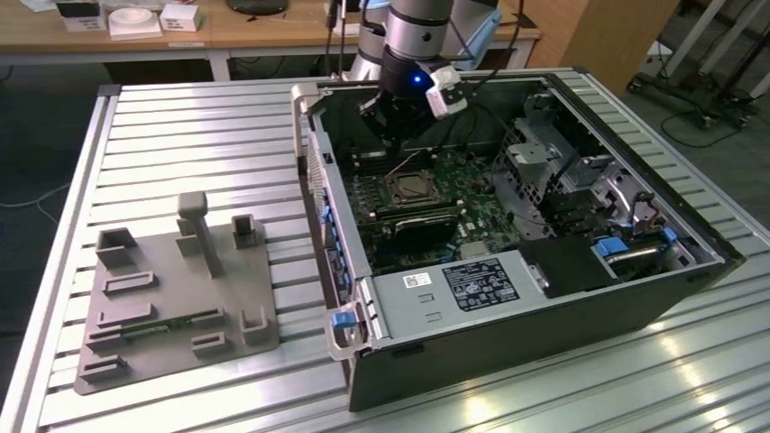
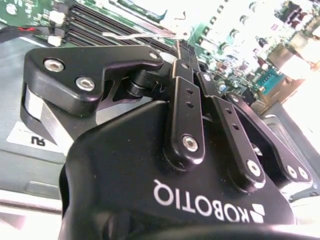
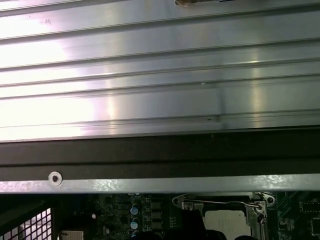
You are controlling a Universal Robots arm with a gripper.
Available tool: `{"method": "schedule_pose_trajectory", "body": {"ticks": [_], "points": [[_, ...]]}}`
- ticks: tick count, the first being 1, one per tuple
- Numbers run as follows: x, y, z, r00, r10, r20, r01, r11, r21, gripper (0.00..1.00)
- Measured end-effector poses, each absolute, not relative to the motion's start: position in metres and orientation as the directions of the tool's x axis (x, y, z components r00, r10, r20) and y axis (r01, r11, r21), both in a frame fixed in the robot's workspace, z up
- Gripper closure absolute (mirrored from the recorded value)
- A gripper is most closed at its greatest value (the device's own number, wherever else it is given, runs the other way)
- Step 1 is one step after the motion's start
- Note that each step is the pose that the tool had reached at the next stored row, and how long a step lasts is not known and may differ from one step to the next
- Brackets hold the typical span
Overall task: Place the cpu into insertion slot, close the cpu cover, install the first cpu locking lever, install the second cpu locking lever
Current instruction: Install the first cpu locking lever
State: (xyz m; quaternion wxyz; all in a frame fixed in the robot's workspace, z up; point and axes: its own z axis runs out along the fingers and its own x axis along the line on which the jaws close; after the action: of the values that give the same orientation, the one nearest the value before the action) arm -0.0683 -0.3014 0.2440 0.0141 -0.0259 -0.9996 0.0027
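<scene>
Cpu [image 1: 417, 188] lay flat in the insertion slot [image 1: 388, 191] on the green board [image 1: 481, 194], inside the open case [image 1: 529, 334]. You could have judged it light, stiff, thin and fragile underneath, best taken by opposite edges. The gripper [image 2: 174, 50] hung near the slot, its fingers [image 2: 120, 62] drawn together, apparently empty.

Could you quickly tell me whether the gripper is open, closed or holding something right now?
Gripper: closed, holding nothing; it hangs low inside the computer case, close above the insertion slot.
</scene>
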Motion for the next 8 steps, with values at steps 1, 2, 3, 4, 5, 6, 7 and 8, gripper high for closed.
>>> {"method": "schedule_pose_trajectory", "body": {"ticks": [1,2,3,4,5,6,7,8], "points": [[-0.0667,-0.3015,0.2435,-0.998,0.049,0.028,0.048,0.999,-0.006,0.89],[-0.0654,-0.3015,0.2431,-0.999,0.044,0.028,0.044,0.999,-0.006,0.89],[-0.0645,-0.3015,0.2426,-0.999,0.039,0.028,0.038,0.999,-0.006,0.89],[-0.0639,-0.3014,0.242,-0.999,0.029,0.028,0.029,1.0,-0.006,0.89],[-0.0636,-0.3014,0.2415,-0.999,0.018,0.028,0.018,1.0,-0.006,0.89],[-0.0633,-0.3014,0.2409,-1.0,0.006,0.028,0.006,1.0,-0.006,0.89],[-0.0631,-0.3014,0.2403,-1.0,-0.008,0.028,-0.008,1.0,-0.006,0.89],[-0.0622,-0.3014,0.2397,-0.999,-0.016,0.028,-0.016,1.0,-0.006,0.89]]}}
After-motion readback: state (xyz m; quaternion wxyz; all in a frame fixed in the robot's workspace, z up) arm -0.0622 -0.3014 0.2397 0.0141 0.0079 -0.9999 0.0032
